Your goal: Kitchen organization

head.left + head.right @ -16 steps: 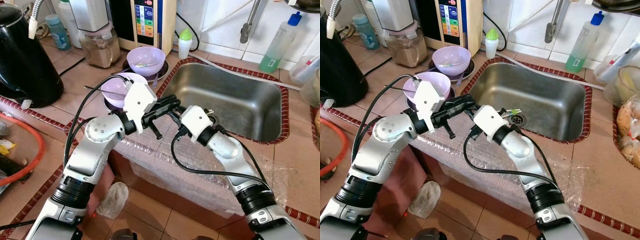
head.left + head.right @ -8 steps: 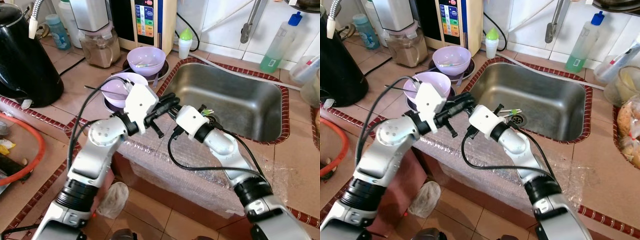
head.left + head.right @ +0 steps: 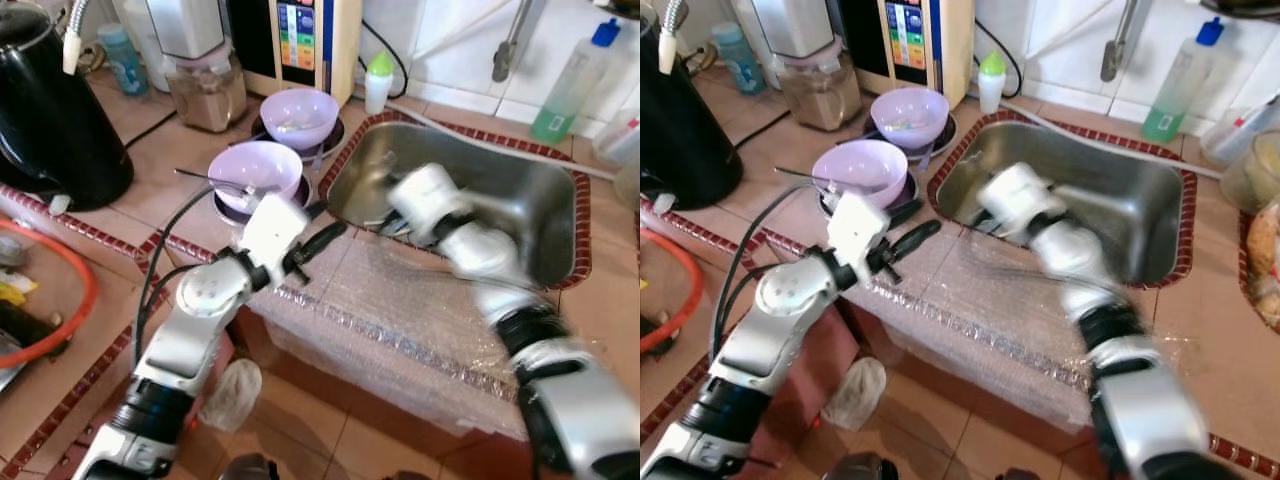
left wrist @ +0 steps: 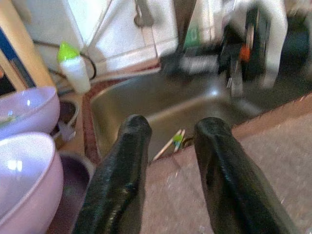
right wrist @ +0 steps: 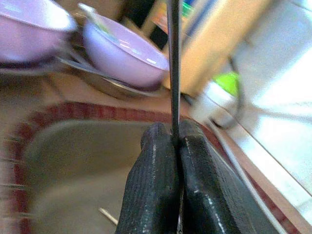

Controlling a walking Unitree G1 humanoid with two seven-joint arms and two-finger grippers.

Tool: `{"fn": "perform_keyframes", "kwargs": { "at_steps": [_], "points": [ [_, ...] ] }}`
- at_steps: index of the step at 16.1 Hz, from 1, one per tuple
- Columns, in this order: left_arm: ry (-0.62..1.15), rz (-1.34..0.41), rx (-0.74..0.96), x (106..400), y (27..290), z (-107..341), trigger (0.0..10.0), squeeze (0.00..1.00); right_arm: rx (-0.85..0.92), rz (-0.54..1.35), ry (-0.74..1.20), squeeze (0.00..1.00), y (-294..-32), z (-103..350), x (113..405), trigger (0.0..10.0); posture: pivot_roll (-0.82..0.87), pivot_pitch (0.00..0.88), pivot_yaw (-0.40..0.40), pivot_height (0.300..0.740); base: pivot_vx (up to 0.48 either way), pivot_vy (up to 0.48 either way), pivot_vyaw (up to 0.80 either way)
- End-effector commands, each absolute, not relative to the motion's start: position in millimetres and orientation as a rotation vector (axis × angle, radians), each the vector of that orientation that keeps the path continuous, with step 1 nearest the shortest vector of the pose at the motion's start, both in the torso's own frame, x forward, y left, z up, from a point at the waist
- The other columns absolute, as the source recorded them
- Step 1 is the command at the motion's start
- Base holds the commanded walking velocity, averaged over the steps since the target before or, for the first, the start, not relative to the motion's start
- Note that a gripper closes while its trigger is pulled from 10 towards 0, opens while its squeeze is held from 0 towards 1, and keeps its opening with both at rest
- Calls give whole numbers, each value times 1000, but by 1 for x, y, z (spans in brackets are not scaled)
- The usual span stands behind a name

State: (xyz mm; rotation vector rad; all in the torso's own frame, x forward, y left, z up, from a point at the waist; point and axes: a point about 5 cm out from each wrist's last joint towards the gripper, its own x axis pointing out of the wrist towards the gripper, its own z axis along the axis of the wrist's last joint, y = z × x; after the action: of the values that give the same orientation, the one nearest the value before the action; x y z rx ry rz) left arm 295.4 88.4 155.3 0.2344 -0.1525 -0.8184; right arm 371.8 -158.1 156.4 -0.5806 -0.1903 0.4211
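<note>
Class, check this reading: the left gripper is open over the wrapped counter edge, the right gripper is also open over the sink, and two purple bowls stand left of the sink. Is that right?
One thing is wrong: the right gripper is not open. The right wrist view shows its fingers shut on a thin dark rod above the sink. The rest holds: the left gripper is open over the wrapped counter edge, and two purple bowls stand left of the sink.

I get bright, even daylight in the head views, no hard shadows. The right arm (image 3: 470, 245) is smeared by motion blur; the left arm (image 3: 205, 300) reads sharp. Glare sits on the sink (image 3: 540, 205) wall and the bubble wrap (image 3: 400, 310). Both wrist views are soft, backgrounds out of focus, white tiles (image 4: 117, 29) blown out.
</note>
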Motion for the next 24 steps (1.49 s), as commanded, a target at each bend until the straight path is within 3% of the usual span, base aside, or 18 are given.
{"fn": "perform_keyframes", "kwargs": {
  "at_steps": [1, 7, 8, 9, 12, 13, 14, 15, 16, 24],
  "points": [
    [-170, -818, 249, 294, 87, 160, 10000, 1000, -569, 414, -176, 0, -152, 156, 375, 0, 72, 90, 52, 740, 0, 0, 0],
    [-40, -868, 267, 275, 92, 135, 10000, 1000, -475, 246, -57, 0, -169, 147, 385, 0, 108, 89, 40, 740, 0, 0, 0],
    [-19, -874, 270, 274, 92, 130, 10000, 1000, -451, 208, 20, 0, -173, 136, 384, 8667, 108, 87, 41, 740, 0, 0, 0],
    [-16, -870, 272, 274, 92, 130, 10000, 1000, -429, 191, 64, 0, -175, 130, 383, 10000, 108, 85, 38, 740, 0, 0, 0],
    [-31, -842, 274, 278, 92, 131, 10000, 1000, -352, 165, 164, 0, -180, 114, 378, 10000, 104, 78, 36, 740, 0, 0, 0],
    [-41, -825, 275, 281, 93, 132, 10000, 1000, -317, 162, 199, 639, -181, 108, 376, 10000, 100, 75, 36, 740, 0, 0, 0],
    [-45, -817, 278, 283, 93, 132, 10000, 1000, -307, 162, 211, 639, -181, 106, 375, 10000, 96, 73, 38, 740, 0, 0, 0],
    [-59, -798, 278, 287, 94, 135, 10000, 1000, -295, 168, 227, 957, -181, 102, 373, 10000, 90, 68, 38, 740, 0, 0, 0],
    [-70, -782, 278, 290, 94, 137, 10000, 1000, -293, 173, 236, 1000, -181, 100, 372, 10000, 86, 65, 38, 740, 0, 0, 0],
    [-93, -757, 287, 298, 93, 140, 10000, 1000, -237, 185, 233, 1000, -185, 99, 370, 10000, 73, 38, 47, 740, 0, 0, 0]
  ]
}}
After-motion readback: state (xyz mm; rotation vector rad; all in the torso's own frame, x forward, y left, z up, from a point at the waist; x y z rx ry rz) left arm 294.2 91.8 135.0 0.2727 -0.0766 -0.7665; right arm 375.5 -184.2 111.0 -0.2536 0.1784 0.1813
